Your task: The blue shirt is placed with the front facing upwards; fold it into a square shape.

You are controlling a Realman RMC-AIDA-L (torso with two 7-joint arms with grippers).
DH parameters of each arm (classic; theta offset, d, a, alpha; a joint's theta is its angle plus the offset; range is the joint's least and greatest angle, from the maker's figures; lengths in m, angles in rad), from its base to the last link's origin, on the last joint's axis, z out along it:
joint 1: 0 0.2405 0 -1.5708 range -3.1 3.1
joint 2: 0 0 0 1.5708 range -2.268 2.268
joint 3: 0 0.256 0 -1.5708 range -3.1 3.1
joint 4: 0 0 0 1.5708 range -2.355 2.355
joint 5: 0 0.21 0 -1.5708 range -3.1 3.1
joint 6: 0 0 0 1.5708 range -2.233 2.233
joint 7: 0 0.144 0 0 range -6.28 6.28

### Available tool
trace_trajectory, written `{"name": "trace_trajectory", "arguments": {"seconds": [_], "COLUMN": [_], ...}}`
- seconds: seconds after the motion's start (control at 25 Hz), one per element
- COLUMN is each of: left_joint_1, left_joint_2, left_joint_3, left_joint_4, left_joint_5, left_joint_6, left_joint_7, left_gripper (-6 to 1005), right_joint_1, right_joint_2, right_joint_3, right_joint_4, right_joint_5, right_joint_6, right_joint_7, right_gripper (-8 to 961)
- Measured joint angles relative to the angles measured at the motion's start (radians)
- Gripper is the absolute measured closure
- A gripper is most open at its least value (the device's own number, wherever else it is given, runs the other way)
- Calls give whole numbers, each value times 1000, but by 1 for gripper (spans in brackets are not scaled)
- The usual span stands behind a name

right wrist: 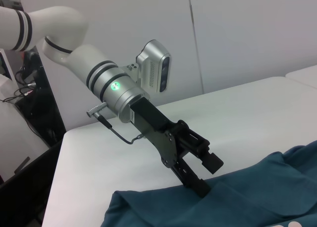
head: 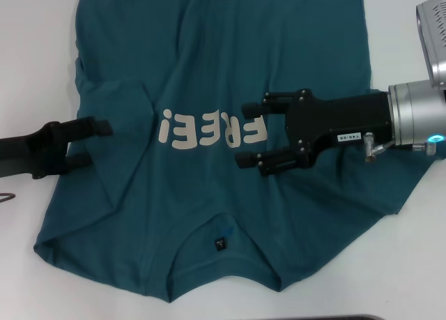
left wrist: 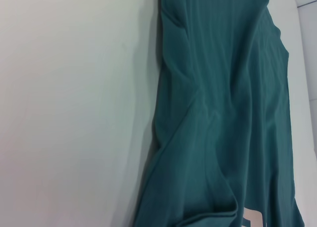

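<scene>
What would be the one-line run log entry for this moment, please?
shirt fold | blue shirt flat, front up | left gripper open at sleeve edge | right gripper open over FREE lettering | square not yet formed

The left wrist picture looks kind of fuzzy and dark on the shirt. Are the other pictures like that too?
Left wrist view: the blue shirt is soft and smeary, its folds shadowed. Head view: sharper, FREE lettering crisp, even light, right end effector clearly outlined. Right wrist view: left end effector clear, green lamp glowing.
</scene>
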Motion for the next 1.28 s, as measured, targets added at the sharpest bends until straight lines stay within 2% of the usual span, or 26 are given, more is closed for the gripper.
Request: {"name": "trace_trajectory", "arguments": {"seconds": [0.68,1.28], "left_joint_1": [-16,-6], "left_joint_2": [-5,-7], "left_joint_3": [61,65], "left_joint_4": [-7,-60], "left_joint_5": [3,10], "left_joint_6": [6,-19], "left_joint_7": [21,29], "left_gripper": [49,48], "right_joint_1": [0,2], "right_joint_2": [0,0], "right_joint_3": [1,9], "right_joint_4": [-3,-2], "right_joint_5": [1,3], "right_joint_6": [1,-1], "right_joint_7": [-2,-2], "right_gripper": [29,29]}}
